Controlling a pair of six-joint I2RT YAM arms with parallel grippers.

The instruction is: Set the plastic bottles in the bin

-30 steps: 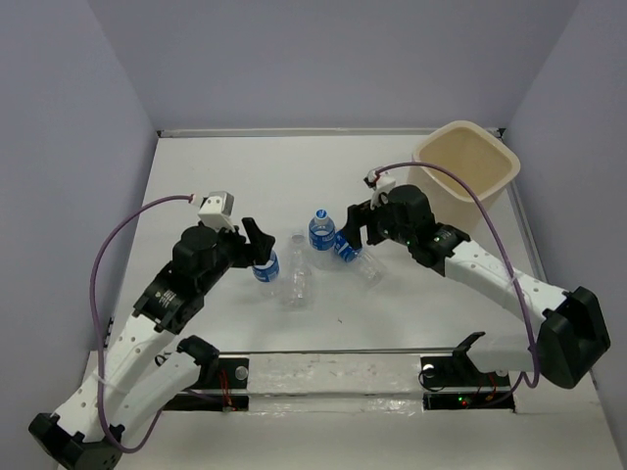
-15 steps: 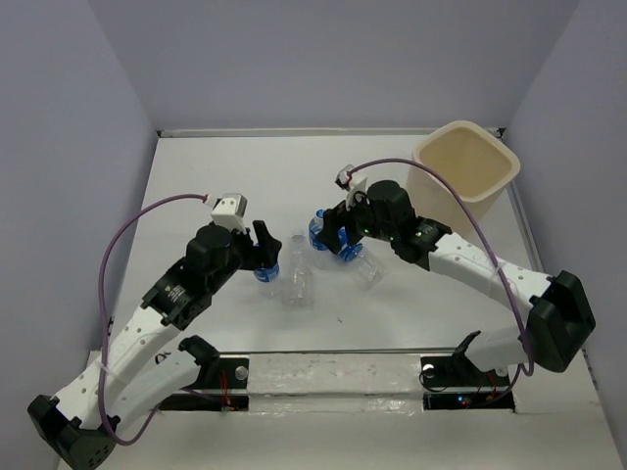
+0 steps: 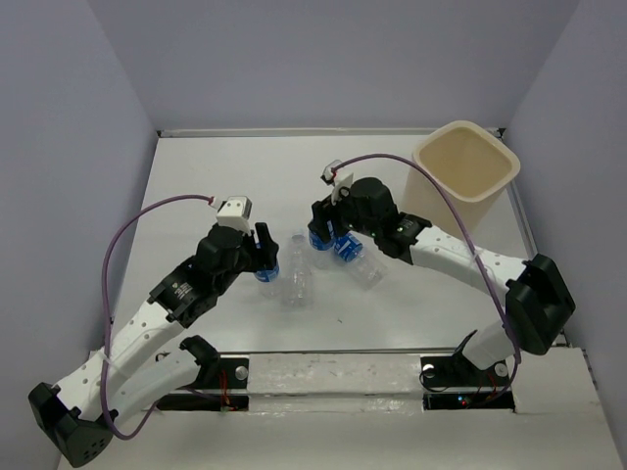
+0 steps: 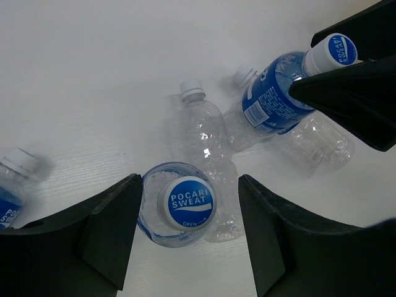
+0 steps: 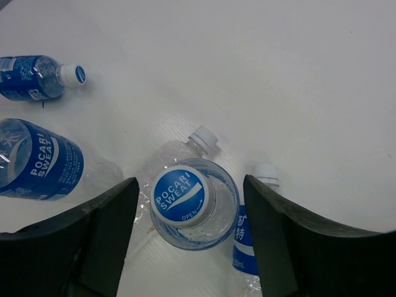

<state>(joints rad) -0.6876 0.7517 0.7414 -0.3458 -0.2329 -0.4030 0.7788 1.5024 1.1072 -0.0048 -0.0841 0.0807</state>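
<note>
- step: grasp stage, both arms at once; bin (image 3: pixel 468 164) sits upper right of the top view, no bottle in it
- left gripper (image 4: pixel 190 185) straddles upright capped bottle (image 4: pixel 184 204), left of centre; fingers apart, slim gap showing, nothing held
- right gripper (image 5: pixel 192 185) straddles second upright bottle (image 5: pixel 193 204) at centre; fingers likewise apart, no grip
- clear bottle (image 3: pixel 297 282) and labelled bottle (image 3: pixel 355 259) lie flat between the arms
- next, likely: close on both uprights, lift straight up, carry to bin

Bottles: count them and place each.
5. Upright bottle between the left gripper's jaws; second upright between the right gripper's; clear one lying between them; labelled one lying beside the second; fifth at the left wrist view's left edge. Others may be hidden.
</note>
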